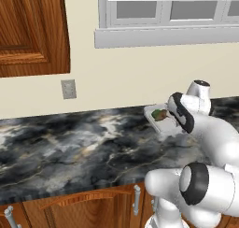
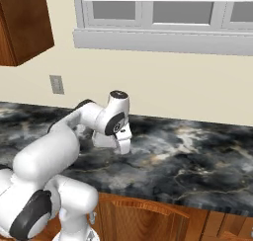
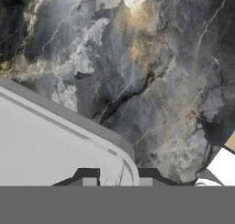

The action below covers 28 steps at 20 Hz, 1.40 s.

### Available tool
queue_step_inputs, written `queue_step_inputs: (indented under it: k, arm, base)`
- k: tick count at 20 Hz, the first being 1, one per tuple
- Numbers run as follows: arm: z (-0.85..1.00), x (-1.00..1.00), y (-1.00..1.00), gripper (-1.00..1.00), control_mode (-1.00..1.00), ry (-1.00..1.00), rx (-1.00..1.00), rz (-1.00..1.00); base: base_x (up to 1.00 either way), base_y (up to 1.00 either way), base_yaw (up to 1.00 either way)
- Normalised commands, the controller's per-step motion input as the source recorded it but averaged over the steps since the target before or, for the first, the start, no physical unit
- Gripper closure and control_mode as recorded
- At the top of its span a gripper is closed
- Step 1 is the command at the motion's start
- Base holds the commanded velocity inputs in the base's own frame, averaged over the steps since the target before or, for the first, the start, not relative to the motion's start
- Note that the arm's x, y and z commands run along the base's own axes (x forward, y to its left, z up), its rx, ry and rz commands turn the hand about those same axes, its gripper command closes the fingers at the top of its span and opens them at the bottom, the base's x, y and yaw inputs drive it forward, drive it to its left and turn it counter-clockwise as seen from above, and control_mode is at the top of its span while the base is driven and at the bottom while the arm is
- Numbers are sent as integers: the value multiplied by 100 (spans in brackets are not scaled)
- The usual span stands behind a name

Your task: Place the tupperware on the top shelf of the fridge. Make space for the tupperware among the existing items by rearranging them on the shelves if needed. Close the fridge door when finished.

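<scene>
From the left base view a pale, round-cornered tupperware (image 1: 161, 118) lies on the veined black marble counter (image 1: 70, 147) by the bent white arm, from the right the wrist angles down, and the hand view has the gripper (image 3: 117, 182) open beside its smooth rim.

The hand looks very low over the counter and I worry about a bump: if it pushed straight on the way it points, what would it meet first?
Probably the tupperware's rim, just beside the fingertips; directly beneath, the marble counter.
</scene>
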Motion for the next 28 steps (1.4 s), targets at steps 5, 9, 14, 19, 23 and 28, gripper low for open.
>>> queue_step_inputs:
  k: [5,9,14,19,23,28]
  arm:
    - [100,-93,29,100,-100,-19,-3,3]
    - [94,-74,34,100,-100,0,0,6]
    - [68,-44,11,100,-100,0,-2,1]
    - [51,-3,-1,100,-100,0,0,0]
    - [5,0,0,100,100,0,0,0]
    - [0,0,0,100,100,0,0,0]
  base:
    - [0,0,0]
    - [0,0,0]
    - [0,0,0]
    - [0,0,0]
    - [1,0,0]
    - [-46,0,0]
